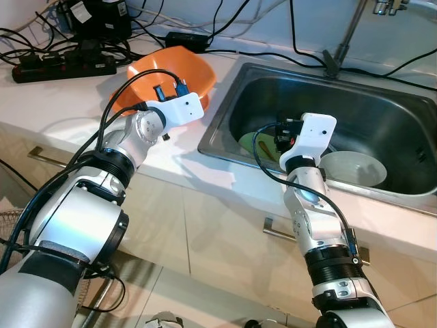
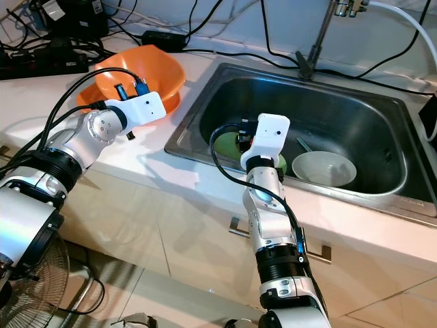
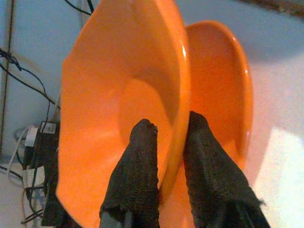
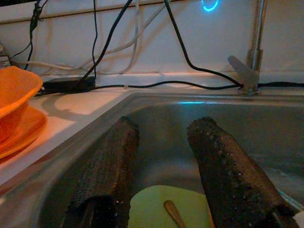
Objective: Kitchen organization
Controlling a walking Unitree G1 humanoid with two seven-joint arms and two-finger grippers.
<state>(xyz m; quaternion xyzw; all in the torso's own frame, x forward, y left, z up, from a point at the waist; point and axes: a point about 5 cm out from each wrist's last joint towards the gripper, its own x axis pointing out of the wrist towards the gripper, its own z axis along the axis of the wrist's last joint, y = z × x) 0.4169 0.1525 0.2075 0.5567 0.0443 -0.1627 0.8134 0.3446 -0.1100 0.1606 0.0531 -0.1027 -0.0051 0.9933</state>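
An orange bowl (image 1: 172,68) stands on the white counter left of the sink, resting on an orange plate (image 3: 221,85). My left gripper (image 3: 171,126) is shut on the bowl's near rim, one finger inside the bowl (image 3: 123,95) and one outside. My right gripper (image 4: 161,126) is open above the steel sink (image 1: 220,123), well over a green plate (image 4: 156,202) that has a wooden utensil (image 4: 173,211) lying on it. Nothing is between its fingers. A white bowl (image 1: 351,169) sits in the sink just right of the green plate (image 1: 258,143).
A faucet (image 1: 345,37) rises behind the sink. A black power strip (image 1: 61,65) and several cables lie along the back of the counter behind the orange bowl. Cabinet fronts with metal handles (image 1: 276,230) are below the counter edge.
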